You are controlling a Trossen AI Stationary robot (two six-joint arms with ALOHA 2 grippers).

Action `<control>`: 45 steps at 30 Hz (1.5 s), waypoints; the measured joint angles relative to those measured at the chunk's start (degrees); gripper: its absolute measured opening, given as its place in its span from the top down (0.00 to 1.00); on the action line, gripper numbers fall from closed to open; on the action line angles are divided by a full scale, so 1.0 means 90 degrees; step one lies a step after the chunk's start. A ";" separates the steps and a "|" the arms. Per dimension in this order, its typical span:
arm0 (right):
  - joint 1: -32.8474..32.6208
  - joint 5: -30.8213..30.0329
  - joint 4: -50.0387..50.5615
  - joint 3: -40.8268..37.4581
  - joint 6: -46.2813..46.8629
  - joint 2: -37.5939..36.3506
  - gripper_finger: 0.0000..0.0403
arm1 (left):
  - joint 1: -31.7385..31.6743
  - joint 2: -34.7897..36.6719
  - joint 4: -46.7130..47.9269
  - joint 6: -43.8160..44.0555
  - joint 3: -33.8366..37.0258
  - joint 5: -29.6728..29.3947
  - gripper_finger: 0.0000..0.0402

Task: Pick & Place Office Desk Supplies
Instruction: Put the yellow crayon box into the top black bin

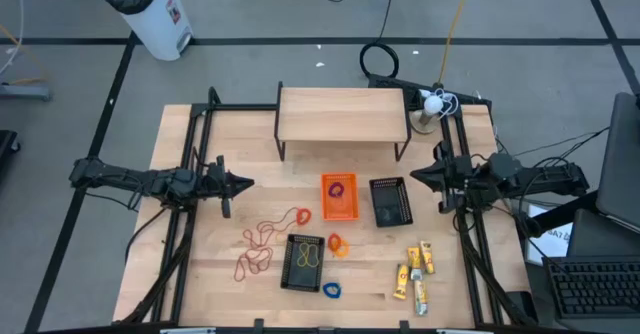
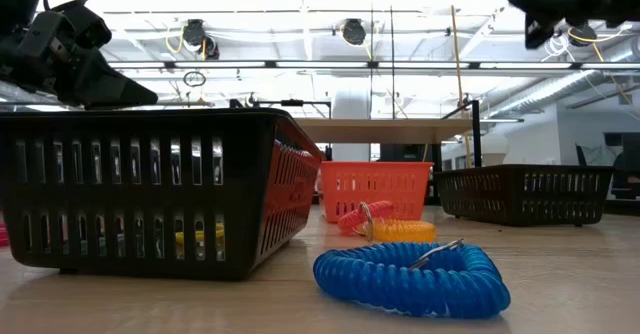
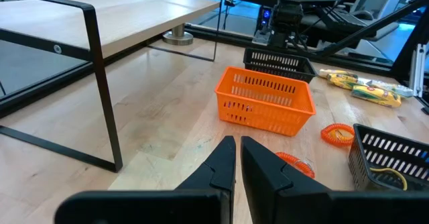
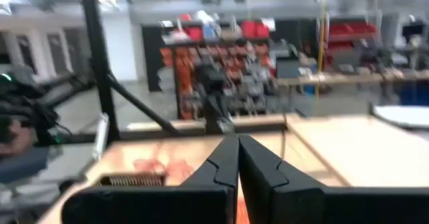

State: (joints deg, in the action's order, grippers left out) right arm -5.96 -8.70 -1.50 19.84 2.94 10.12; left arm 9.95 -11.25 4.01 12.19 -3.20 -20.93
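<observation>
Both hands are hovering with fingers together and empty: left hand (image 1: 243, 184) is sitting nearer the rubber-band loops (image 1: 262, 246) lying on the worktop (image 1: 200, 284) toward the front edge, right hand (image 1: 418, 175) nearer the yellow packets (image 1: 415, 270).

grey floor (image 1: 260, 14), white bin (image 1: 150, 9), ceiling lights (image 2: 352, 29)

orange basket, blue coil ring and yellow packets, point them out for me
orange basket (image 1: 339, 210): high view, on its bare floor below the small ring inside.
blue coil ring (image 2: 405, 277): low view, on the front of the coil.
yellow packets (image 1: 414, 272): high view, on the middle of the cluster.
</observation>
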 joint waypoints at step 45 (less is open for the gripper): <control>-0.0139 0.0131 -0.0080 0.0109 0.1060 0.1321 1.00 | 0.0001 0.0000 0.0002 -0.0007 0.0000 -0.0005 0.94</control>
State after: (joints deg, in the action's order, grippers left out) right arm -7.20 -7.52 -2.22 20.81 12.48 22.00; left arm 9.96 -11.25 4.03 12.12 -3.20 -20.97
